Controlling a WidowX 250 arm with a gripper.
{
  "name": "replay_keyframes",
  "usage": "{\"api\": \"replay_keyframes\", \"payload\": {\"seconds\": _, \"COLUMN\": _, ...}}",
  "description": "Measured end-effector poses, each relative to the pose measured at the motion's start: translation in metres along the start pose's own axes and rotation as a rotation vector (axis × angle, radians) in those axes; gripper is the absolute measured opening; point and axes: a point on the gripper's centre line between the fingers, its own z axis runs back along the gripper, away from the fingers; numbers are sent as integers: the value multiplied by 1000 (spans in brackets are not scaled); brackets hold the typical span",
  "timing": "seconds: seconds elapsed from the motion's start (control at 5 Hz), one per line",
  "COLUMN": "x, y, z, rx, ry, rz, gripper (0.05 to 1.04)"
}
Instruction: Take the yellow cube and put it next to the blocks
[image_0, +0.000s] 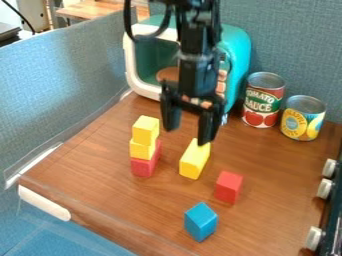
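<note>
Yellow wooden-looking cube (145, 129) sits on top of a small stack, over a second yellow block (141, 149) and a red block (145, 166); I take that top one as the target, though the long yellow block (194, 161) beside the stack makes it a bit ambiguous. Black two-finger hand (188, 134) hangs above the table (100, 165), fingers well apart, nothing between them. Step in hand, my guess: line up over the top cube, come straight down, one finger each side, close on the top cube only. Too deep and the lower yellow block may come along; a sideways brush could topple the lot. Lift clear before moving across. The long yellow block lies near the hand's farther-right finger, so go over it, not through. Red cube (228, 187) and blue cube (200, 222) lie nearer the camera, apart from each other; set-down beside the blocks wants a gentle release. Behind: turquoise toy box with white rim (238, 52), tomato sauce can (263, 100), pineapple can (303, 118), all good to steer clear of.
</note>
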Motion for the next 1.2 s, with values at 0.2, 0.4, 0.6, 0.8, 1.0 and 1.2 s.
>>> {"api": "replay_keyframes", "payload": {"seconds": 0.2, "x": 7, "y": 2, "z": 15, "rx": 14, "ry": -50, "rz": -11, "gripper": 1001}}
{"api": "replay_keyframes", "payload": {"seconds": 0.4, "x": 7, "y": 2, "z": 15, "rx": 19, "ry": -49, "rz": -2, "gripper": 1001}}
{"api": "replay_keyframes", "payload": {"seconds": 0.6, "x": -6, "y": 26, "z": 15, "rx": 36, "ry": -17, "rz": 105, "gripper": 1001}}
{"api": "replay_keyframes", "payload": {"seconds": 0.8, "x": -20, "y": 48, "z": 16, "rx": 50, "ry": 12, "rz": 208, "gripper": 1001}}
{"api": "replay_keyframes", "payload": {"seconds": 1.0, "x": -33, "y": 66, "z": 16, "rx": 46, "ry": 26, "rz": 307, "gripper": 1001}}
{"api": "replay_keyframes", "payload": {"seconds": 1.2, "x": -36, "y": 72, "z": 4, "rx": 14, "ry": 62, "rz": 343, "gripper": 1001}}
